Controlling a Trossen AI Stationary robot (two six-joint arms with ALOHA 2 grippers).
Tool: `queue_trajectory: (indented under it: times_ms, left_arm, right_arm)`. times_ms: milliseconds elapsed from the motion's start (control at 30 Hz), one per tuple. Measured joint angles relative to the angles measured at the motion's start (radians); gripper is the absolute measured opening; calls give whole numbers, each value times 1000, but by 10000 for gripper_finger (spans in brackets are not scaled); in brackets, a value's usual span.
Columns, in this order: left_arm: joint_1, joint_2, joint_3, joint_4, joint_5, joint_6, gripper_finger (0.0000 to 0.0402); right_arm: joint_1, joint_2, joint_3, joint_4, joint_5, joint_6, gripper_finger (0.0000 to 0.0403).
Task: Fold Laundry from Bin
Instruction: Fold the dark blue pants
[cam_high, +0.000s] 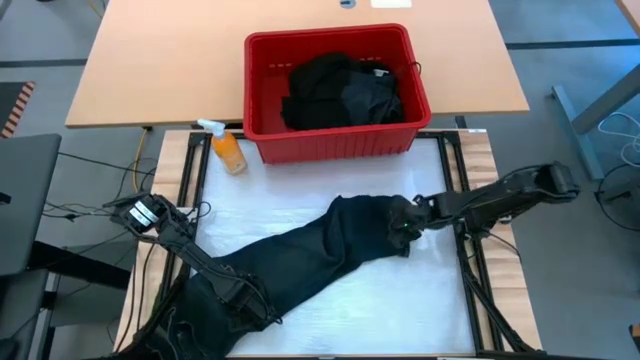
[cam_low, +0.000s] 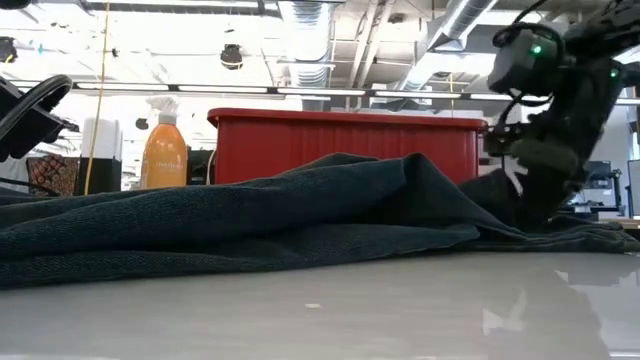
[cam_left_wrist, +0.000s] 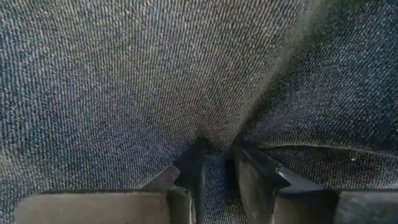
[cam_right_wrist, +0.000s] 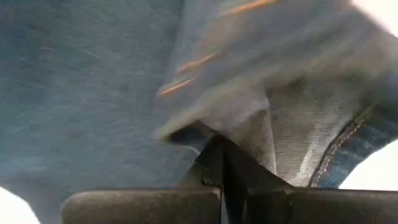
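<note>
Laundry: one dark denim-like garment (cam_high: 300, 265) stretched out on the white surface (cam_high: 400, 300), long axis diagonal, running from the near-left corner up toward the right side, in front of the red bin (cam_high: 335, 95). More dark laundry (cam_high: 340, 90) piled inside the bin. Left arm reaches in low from the left edge, forearm reaching across the garment; left hand (cam_left_wrist: 216, 171) down on the near-left end, fingers (cam_left_wrist: 258, 171) nearly together with a pinch of cloth between them. Right arm comes in from the right, stretched level over the surface; right hand (cam_high: 405, 222) at the garment's far-right end, fingers closed tight on the fabric near a stitched seam. In low view the cloth rises in a ridge across the middle, right hand dipping onto its end. Orange spray bottle (cam_high: 226, 148) stands just beside the bin's left front corner, clear of the garment.
</note>
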Motion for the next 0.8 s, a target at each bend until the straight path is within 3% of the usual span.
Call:
queue_trajectory:
  times_ms: [200,533,800]
  left_arm:
    - [-14,-1,0,7,-10,-14,70]
    - [-74,-3,1,43,-6,-105,70]
    - [-84,-3,1,50,-12,-119,70]
  right_arm:
    - [-81,121,28,-10,107,-29,20]
    - [-374,101,178,-293,339,-282,21]
    - [-488,22,341,-438,346,-408,24]
